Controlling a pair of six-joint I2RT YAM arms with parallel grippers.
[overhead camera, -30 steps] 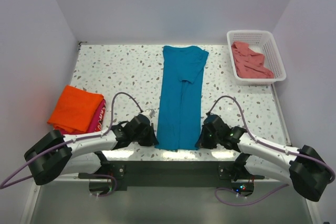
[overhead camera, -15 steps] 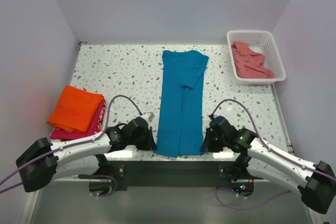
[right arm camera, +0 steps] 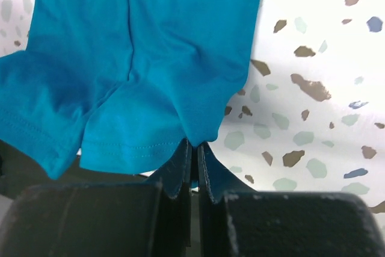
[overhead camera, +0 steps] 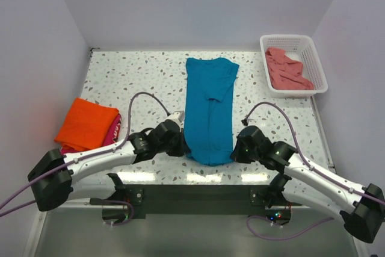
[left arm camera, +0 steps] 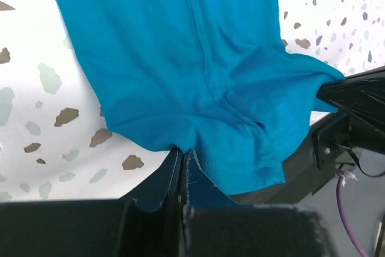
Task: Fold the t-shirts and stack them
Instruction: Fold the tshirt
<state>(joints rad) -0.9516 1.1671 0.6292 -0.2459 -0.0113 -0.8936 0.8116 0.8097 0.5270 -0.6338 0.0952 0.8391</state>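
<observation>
1. Teal-blue soft cloth short-sleeved t-shirt (overhead camera: 208, 103) lies lengthwise down the middle of the table, with its hem end nearest the arms.
2. Left gripper (left arm camera: 182, 152): black jaws are pressed together, pinching the left corner of the teal hem.
3. Right gripper (right arm camera: 194, 146): black jaws are pressed together, pinching the right corner of the same hem.
4. Hem cloth sags and bunches between the two grips.
5. Bright orange folded t-shirt (overhead camera: 86, 124) rests on a magenta-red t-shirt (overhead camera: 112, 133) at the table's left edge.
6. Salmon-pink crumpled t-shirt (overhead camera: 287, 69) lies inside the white plastic lattice basket (overhead camera: 293, 38) at the far right corner.
7. White speckled terrazzo-pattern tabletop (overhead camera: 138, 82) is enclosed by plain pale walls (overhead camera: 198, 4) on three sides.
</observation>
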